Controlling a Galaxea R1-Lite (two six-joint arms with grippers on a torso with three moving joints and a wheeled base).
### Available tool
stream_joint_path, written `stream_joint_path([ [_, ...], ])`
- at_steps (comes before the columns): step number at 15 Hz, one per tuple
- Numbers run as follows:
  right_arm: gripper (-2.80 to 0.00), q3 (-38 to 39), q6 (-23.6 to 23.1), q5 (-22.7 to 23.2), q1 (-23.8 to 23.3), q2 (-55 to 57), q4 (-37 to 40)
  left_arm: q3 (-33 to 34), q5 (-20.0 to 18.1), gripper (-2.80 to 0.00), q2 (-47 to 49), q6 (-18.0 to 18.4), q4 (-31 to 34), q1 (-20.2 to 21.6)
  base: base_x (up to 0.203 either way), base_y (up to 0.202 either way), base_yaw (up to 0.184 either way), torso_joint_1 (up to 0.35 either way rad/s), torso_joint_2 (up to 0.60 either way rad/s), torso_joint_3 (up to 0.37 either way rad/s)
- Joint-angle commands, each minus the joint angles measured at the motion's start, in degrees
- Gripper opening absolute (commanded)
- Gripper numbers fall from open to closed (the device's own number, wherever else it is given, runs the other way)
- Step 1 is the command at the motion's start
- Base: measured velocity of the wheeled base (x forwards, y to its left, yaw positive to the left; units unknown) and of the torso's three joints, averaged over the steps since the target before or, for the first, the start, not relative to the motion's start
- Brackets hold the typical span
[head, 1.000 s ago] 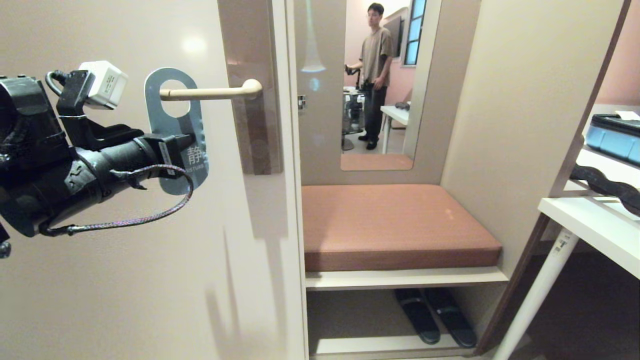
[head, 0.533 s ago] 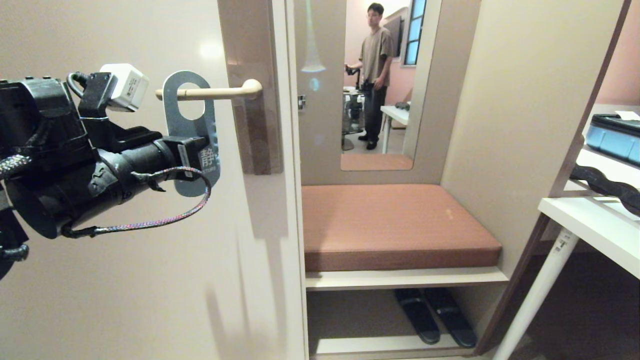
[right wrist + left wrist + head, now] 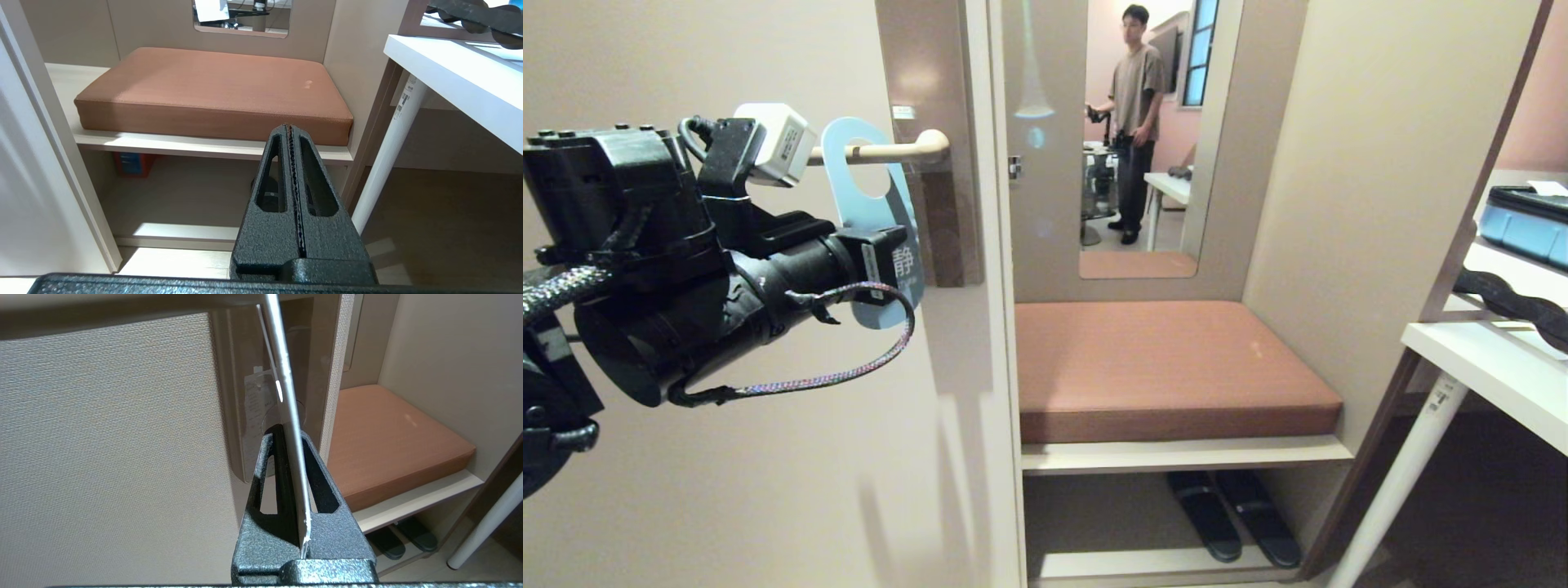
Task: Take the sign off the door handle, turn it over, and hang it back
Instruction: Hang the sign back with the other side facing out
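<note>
The sign (image 3: 886, 208) shows its blue face, and its big hole is threaded over the door handle (image 3: 911, 149), a cream lever on a brownish plate (image 3: 941, 237). It sits close to the plate end of the lever. My left gripper (image 3: 897, 260) comes in level from the left and is shut on the sign's lower part. In the left wrist view the sign (image 3: 287, 396) stands edge-on between the left gripper's (image 3: 288, 437) fingers, with the handle (image 3: 122, 310) blurred above. My right gripper (image 3: 290, 129) is shut on nothing, low by the bench, outside the head view.
The door edge (image 3: 992, 327) runs just right of the plate. Beyond it are a brown bench cushion (image 3: 1168, 367), dark slippers (image 3: 1233, 514) underneath, and a mirror showing a person (image 3: 1137, 98). A white table (image 3: 1494, 367) with a blue case (image 3: 1527, 224) stands at the right.
My left gripper has carried the sign to the right, sliding its hole along the lever from the free tip towards the plate. The right arm has not moved.
</note>
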Motion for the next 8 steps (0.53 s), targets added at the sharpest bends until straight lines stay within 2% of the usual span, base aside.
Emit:
stream_joint_path([
  [1,-2.8,0.0,0.0,0.0,0.0,0.0,0.1,0.1,0.1,-2.8,0.2,0.0,0.0,-0.3,0.0,0.0,0.0,0.0,0.0,0.0],
  [8,-2.8,0.0,0.0,0.0,0.0,0.0,0.0,0.2,0.2,-2.8,0.4,0.0,0.0,-0.2,0.0,0.0,0.0,0.0,0.0,0.0],
])
